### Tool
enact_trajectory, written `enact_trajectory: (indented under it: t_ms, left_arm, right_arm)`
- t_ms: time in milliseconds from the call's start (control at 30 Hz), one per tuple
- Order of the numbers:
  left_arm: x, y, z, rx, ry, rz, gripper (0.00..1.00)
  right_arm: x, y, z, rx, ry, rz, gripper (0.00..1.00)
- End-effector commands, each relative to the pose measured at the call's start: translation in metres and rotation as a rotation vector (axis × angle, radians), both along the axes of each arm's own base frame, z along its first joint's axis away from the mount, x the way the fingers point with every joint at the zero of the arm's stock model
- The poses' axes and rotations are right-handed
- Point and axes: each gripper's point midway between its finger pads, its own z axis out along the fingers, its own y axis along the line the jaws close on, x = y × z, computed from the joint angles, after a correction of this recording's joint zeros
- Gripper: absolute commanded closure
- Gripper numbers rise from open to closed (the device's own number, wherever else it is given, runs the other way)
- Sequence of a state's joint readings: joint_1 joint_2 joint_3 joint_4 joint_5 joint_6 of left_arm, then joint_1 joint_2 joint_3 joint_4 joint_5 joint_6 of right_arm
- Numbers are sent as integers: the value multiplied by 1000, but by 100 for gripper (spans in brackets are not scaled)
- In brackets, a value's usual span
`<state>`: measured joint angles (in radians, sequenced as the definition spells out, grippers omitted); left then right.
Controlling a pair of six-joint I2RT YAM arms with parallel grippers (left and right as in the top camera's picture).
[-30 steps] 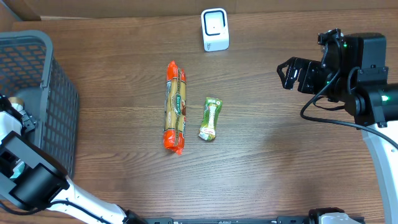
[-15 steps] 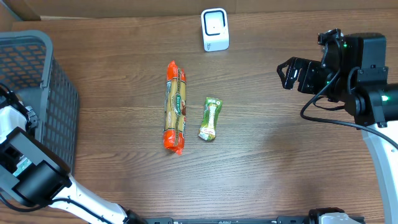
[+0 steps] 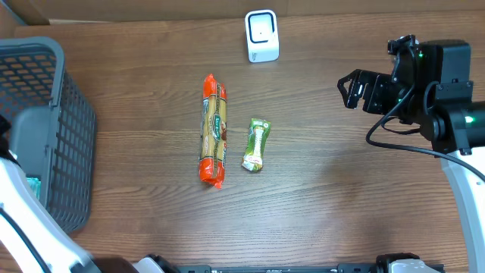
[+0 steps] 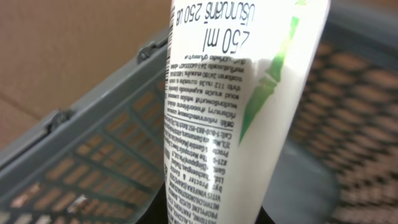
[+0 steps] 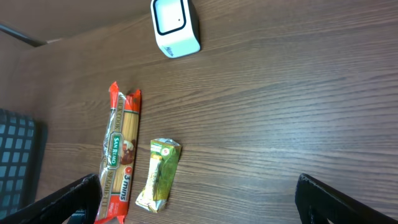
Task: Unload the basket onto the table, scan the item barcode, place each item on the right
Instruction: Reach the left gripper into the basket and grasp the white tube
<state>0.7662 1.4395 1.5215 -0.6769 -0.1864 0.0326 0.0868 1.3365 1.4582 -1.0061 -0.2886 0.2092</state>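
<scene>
It looks like a mock shop checkout set up in a robot lab. A dark wood-grain bench (image 3: 341, 189) carries a small white box-shaped barcode scanner (image 3: 261, 36), an orange-ended pack of spaghetti (image 3: 214, 130) and a green snack packet (image 3: 257, 145). A grey plastic mesh shopping basket (image 3: 68, 129) stands at one end, with a white plastic tube printed "250 ml" (image 4: 230, 124) over it. A black robot arm (image 3: 447, 98) reaches in from the side.

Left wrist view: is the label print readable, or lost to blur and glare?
Left wrist: white tube close up, print readable though soft, glare patch mid-label; basket behind blurred. Overhead and right wrist: sharp, evenly lit, table grain crisp.
</scene>
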Motion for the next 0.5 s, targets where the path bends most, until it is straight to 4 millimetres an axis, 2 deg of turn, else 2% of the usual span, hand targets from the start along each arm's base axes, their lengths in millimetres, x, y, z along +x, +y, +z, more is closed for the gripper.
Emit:
enact_trajectory:
  t_ms: [0, 100, 133, 200, 267, 333, 367, 467]
  left_arm:
    - [-2, -68, 74, -33, -272, -175, 96]
    - [4, -109, 83, -129, -347, -319, 96]
    - [10, -129, 82, -174, -357, -398, 96]
    - [19, -154, 75, -235, -343, -485, 96]
    - [34, -193, 56, -320, -275, -587, 96]
    - [42, -216, 44, -364, -232, -647, 96]
    - [49, -235, 31, -395, -176, -684, 96]
    - [57, -257, 0, -428, -44, -690, 96]
  right_arm:
    - [3, 2, 11, 5, -29, 5, 0]
    - [3, 2, 11, 5, -30, 4, 0]
    - [3, 2, 11, 5, -30, 4, 0]
    - [3, 2, 11, 5, -29, 4, 0]
    - [3, 2, 11, 5, -29, 4, 0]
    - [2, 2, 11, 5, -27, 5, 0]
    - [2, 2, 11, 5, -26, 5, 0]
    - [2, 2, 10, 5, -24, 5, 0]
